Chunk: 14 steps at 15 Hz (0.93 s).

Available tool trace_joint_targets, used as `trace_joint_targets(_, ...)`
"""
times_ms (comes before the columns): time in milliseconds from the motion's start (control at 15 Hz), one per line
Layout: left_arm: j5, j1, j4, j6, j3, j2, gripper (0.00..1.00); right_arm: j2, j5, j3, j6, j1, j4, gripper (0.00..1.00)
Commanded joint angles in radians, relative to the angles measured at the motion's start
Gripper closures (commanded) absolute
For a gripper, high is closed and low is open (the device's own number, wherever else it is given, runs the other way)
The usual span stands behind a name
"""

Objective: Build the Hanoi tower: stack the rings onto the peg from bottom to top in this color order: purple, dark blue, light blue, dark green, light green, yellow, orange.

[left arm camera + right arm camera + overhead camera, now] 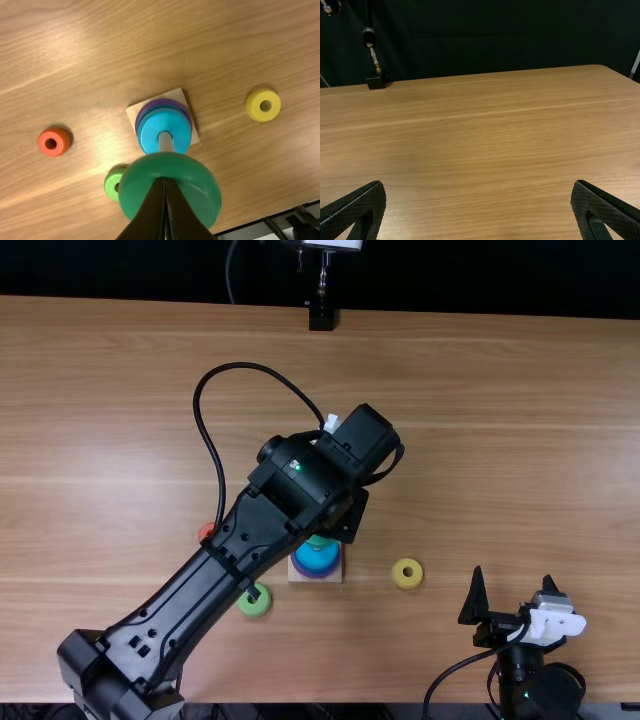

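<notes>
Over the peg base (297, 577), my left gripper (346, 524) hangs down in the top view. In the left wrist view, the left gripper (166, 181) is shut on the dark green ring (200, 175), held above the table beside the white peg (165, 142). On the base (175, 95) lie a purple ring (167, 102), a darker blue rim (152, 112) and the light blue ring (153, 132) on top. My right gripper (513, 592) stands open at the near right; in the right wrist view the right gripper (478, 195) has nothing between its fingers.
A yellow ring (407, 573) lies right of the base. The light green ring (254, 600) is at its near left, and an orange ring (207, 531) is farther left, partly under the left arm. A black stand (321, 318) is at the far edge.
</notes>
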<state>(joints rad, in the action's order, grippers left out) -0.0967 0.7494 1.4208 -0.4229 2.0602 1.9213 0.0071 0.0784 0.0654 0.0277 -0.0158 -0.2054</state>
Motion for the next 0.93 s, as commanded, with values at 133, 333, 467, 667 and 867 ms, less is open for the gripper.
trace_joint_targets(133,0.003,0.015,-0.027,-0.008,-0.023,0.019,1.0,-0.007,0.014,-0.05,0.004,-0.001,-0.061,0.0)
trace_joint_targets(333,0.01,0.015,-0.027,-0.006,-0.021,0.016,0.8,-0.007,0.014,-0.05,0.004,-0.001,-0.061,0.0)
trace_joint_targets(467,0.01,0.01,-0.027,-0.006,-0.026,0.008,0.23,-0.007,0.014,-0.05,0.004,-0.001,-0.061,0.0)
trace_joint_targets(667,0.01,-0.012,-0.025,-0.008,-0.061,-0.033,0.0,-0.007,0.014,-0.05,0.004,-0.001,-0.061,0.0)
trace_joint_targets(867,-0.006,-0.074,-0.029,-0.004,-0.095,-0.102,0.0,-0.007,0.014,-0.05,0.004,-0.001,-0.061,0.0)
